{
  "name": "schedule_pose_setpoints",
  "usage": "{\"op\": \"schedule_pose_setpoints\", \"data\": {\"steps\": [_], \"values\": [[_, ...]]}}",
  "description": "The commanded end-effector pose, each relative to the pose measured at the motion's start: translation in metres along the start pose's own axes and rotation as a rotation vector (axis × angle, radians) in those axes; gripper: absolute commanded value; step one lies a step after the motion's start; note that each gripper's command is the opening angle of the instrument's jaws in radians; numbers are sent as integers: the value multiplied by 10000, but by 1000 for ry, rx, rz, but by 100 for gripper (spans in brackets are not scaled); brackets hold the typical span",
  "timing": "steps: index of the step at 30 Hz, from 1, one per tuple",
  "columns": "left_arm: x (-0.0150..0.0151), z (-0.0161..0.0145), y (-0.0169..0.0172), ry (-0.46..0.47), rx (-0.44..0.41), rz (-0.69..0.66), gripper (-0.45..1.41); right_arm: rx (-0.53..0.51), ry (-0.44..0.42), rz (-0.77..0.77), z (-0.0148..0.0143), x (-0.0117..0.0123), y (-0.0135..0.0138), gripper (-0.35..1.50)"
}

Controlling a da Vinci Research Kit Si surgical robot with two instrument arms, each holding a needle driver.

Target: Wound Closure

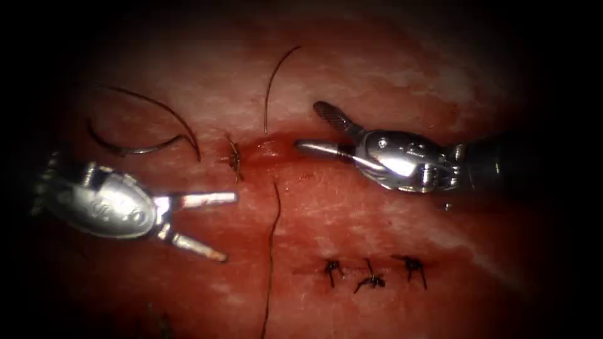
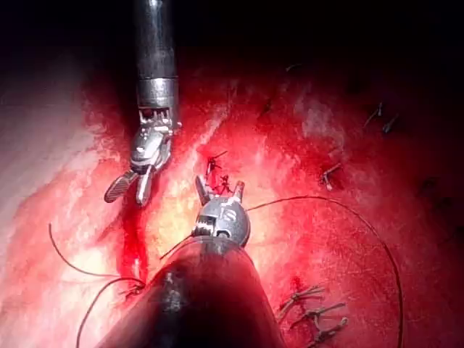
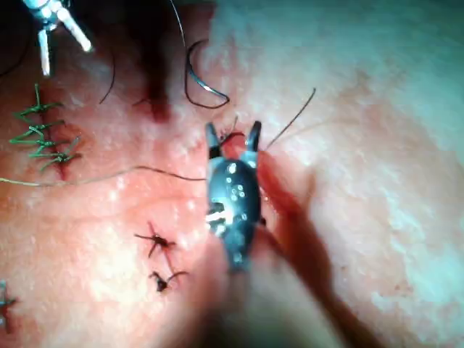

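1. My left hand (image 1: 223, 226) is spread wide and holds nothing, left of the cut (image 1: 270, 147).
2. My right hand (image 1: 314, 129) is also wide and empty, just right of the cut.
3. The needle (image 1: 135, 147) lies free on the tissue (image 1: 389, 226), left of the cut, not in it.
4. Thread (image 1: 273, 251) trails across the tissue, past a knot (image 1: 235, 157).

Both tools are polished silver metal: the left gripper (image 1: 210, 226) has smooth slim fingers, the right gripper (image 1: 317, 129) a cross-hatched face and dark shaft.
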Motion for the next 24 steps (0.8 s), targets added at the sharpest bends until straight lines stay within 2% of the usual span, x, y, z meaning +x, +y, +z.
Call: {"op": "schedule_pose_setpoints", "data": {"steps": [1,6,11,15,24], "values": [[-9,13,14,-2,0,21,27,3,-1,2,3,-7,-5,140],[-31,45,47,-17,5,160,34,3,-1,2,3,-7,-4,140],[-52,71,70,-13,4,261,52,4,-1,1,3,-7,-4,140],[-58,78,78,-11,-12,288,52,4,-1,1,2,-8,-4,140],[-72,76,91,-45,-42,312,37,4,-1,1,2,-8,-4,140]]}}
